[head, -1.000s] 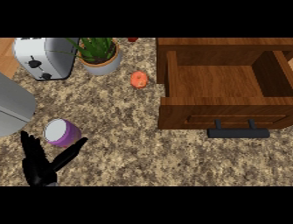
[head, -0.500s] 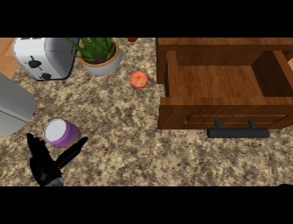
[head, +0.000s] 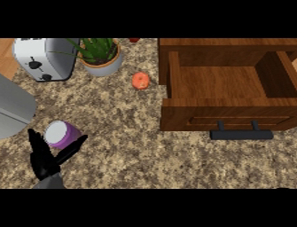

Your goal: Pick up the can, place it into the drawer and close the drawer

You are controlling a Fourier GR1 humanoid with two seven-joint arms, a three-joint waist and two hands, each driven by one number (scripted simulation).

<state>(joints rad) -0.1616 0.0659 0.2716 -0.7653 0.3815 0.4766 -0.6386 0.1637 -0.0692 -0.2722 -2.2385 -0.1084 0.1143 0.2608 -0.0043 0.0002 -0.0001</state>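
Purple can (head: 61, 134) sits on the counter far left of the open drawer (head: 232, 84). Left hand (head: 48, 158) splayed around it, not closed; could easily knock it over.

I am at a home kitchen counter — the speckled stone top (head: 150, 150) says so, brown and beige granite spread under everything. A white toaster (head: 43, 57) stands at the far left, its dark knobs facing me, and beside it a potted plant (head: 99, 55) in a pale pot. A small orange fruit (head: 140, 80) lies just beyond — the sort of thing left out at home. At the right a wooden drawer (head: 232, 104) stands open, with a dark bar handle (head: 241, 134).
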